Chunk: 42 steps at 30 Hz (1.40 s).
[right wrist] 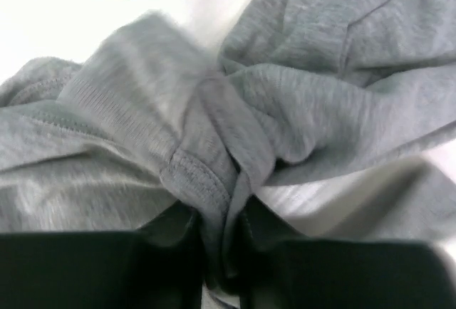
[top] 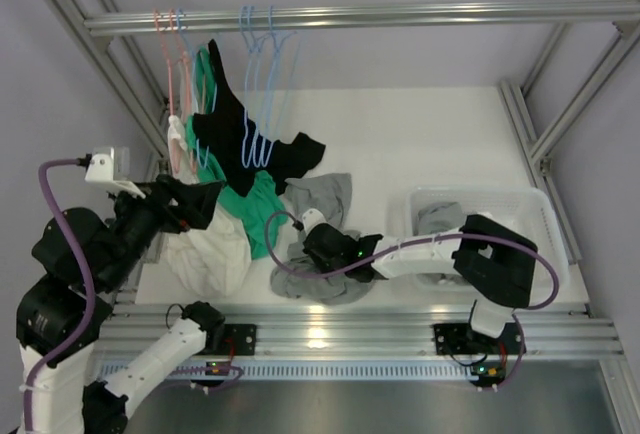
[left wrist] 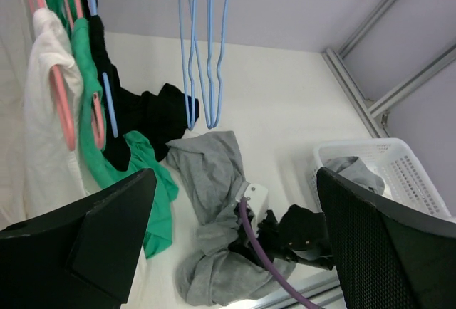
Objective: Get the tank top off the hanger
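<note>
Left pincer [left wrist: 235, 181] jaws stand wide apart, with the blue hangers [left wrist: 206, 60] hanging ahead of it. Right pincer [right wrist: 217, 252] is closed narrow on a fold of the grey tank top [right wrist: 142, 110], which lies crumpled on the table [top: 420, 144] beneath it.

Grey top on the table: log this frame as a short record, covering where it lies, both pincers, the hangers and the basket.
grey top: crumpled on the table, off any hanger
right pincer: shut on a fold of the grey top
left pincer: open, empty, near the hung clothes
blue hangers: bare, on the rail
basket: at the right, grey cloth inside
</note>
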### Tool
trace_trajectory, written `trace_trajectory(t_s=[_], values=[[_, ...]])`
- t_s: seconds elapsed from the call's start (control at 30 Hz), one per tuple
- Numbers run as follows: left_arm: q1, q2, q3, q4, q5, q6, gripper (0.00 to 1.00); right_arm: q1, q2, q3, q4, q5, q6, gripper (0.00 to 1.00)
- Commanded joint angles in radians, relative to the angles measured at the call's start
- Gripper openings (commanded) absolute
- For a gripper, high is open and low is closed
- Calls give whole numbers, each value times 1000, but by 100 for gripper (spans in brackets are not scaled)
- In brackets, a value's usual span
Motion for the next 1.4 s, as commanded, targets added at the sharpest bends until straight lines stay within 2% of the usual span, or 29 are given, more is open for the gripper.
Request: trace_trajectory(t_s=[0.0,0.13,0.27,0.4,0.47,0.57,0.63,0.77,0.93,1.1,1.23,1.3,1.33,1.37], values=[[1,-78,-97,69,-54,25,99,12,-78,-50,-16,83,19,0],[1,-175,-254,89,-164,31,99,15,-275,-54,-39,95,3,0],[0,-286,-430,143,-243,24,99,14,-517,27,-130,133,-59,0],[0,-360,-640,244,-251,27,99,14,-619,154,-261,231,-128,0],[1,-391,-691,269,-260,25,99,11,-654,231,-339,320,-172,0],[1,-403,-679,279,-261,31,99,6,-695,321,-419,469,-215,0],[1,-425,-693,286,-310,30,99,5,-743,364,-479,564,-229,0],[1,-445,-702,286,-312,21,99,5,-830,412,-559,682,-231,0],[1,-439,-703,286,-301,25,99,1,-934,437,-710,814,-141,0],[1,-433,-703,284,-298,27,99,-9,-1021,386,-813,848,-15,0],[1,-429,-703,284,-284,27,99,-40,-1036,273,-866,830,88,0],[1,-426,-703,286,-274,27,99,-118,-1027,228,-890,786,122,0],[1,-423,-703,287,-269,27,99,-164,-1022,172,-892,706,142,0],[1,-423,-703,289,-258,30,99,-281,-1022,144,-892,652,148,0]])
